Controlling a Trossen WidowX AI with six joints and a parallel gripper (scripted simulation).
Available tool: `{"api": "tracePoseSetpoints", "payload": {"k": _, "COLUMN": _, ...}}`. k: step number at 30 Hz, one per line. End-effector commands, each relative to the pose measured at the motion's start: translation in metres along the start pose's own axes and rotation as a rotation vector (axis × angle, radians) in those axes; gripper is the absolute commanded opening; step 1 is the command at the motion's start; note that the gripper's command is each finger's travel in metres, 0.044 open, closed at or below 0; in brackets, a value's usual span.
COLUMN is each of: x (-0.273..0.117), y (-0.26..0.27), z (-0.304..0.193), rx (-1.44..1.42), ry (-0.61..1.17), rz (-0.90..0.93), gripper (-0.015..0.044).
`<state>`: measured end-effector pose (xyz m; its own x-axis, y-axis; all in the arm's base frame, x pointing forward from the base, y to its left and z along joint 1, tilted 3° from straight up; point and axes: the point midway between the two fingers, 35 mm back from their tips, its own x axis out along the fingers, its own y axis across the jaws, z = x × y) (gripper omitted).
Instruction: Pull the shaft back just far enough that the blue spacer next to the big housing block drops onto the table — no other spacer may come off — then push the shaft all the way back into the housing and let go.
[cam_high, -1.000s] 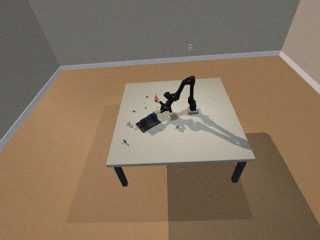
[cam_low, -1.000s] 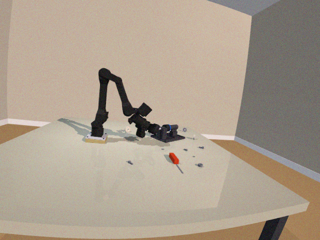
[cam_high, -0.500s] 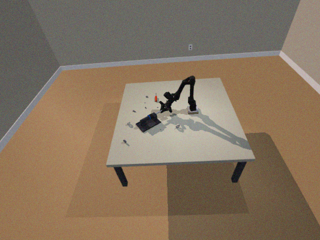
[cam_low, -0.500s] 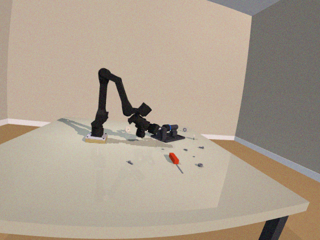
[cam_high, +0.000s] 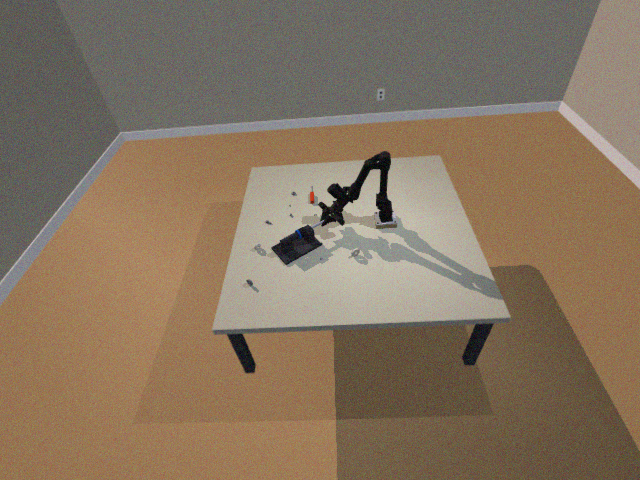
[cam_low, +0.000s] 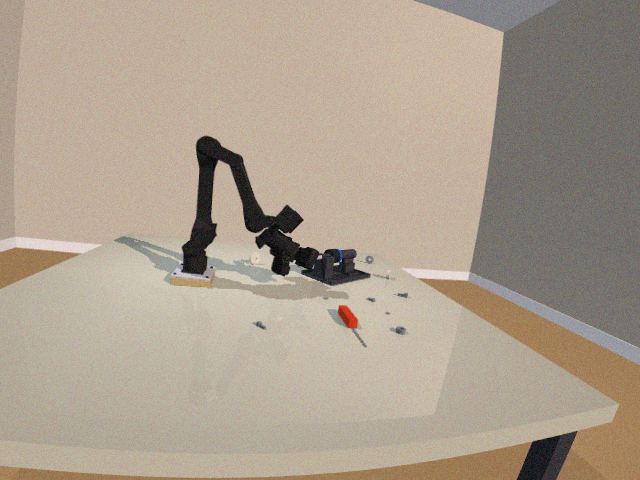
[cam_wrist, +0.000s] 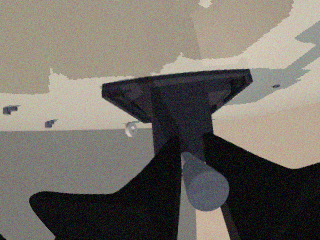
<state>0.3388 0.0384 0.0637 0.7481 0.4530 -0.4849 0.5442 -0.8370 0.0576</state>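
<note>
A black fixture with a flat base plate (cam_high: 292, 256) (cam_low: 331, 282) (cam_wrist: 240, 75) stands on the table. It carries upright blocks, the nearer one a dark block (cam_low: 327, 267) (cam_wrist: 182, 112) facing my gripper. A blue spacer (cam_high: 298, 233) (cam_low: 340, 255) shows as a thin ring around the dark cylindrical part above the plate. The grey shaft (cam_high: 318, 224) (cam_wrist: 207, 191) sticks out of the fixture towards the arm. My gripper (cam_high: 325, 221) (cam_wrist: 191, 140) is shut on the shaft, close to the near block. Other spacers cannot be told apart.
A red-handled screwdriver (cam_high: 311, 197) (cam_low: 347, 316) lies on the table beside the fixture. Several small grey parts lie scattered, including one (cam_high: 249, 283) near the left edge and one (cam_low: 400, 330) beyond the screwdriver. A pale ring (cam_high: 355, 253) (cam_low: 254, 258) stands near the arm.
</note>
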Motion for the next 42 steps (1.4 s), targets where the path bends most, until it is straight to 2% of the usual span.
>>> {"api": "tracePoseSetpoints", "payload": {"k": 1, "x": -0.0007, "y": -0.0001, "z": 0.0, "rx": -0.006, "ry": 0.001, "rz": 0.0, "gripper": 0.0}}
{"api": "tracePoseSetpoints", "payload": {"k": 42, "x": -0.0039, "y": -0.0001, "z": 0.0019, "rx": -0.006, "ry": 0.0, "rz": 0.0, "gripper": 0.0}}
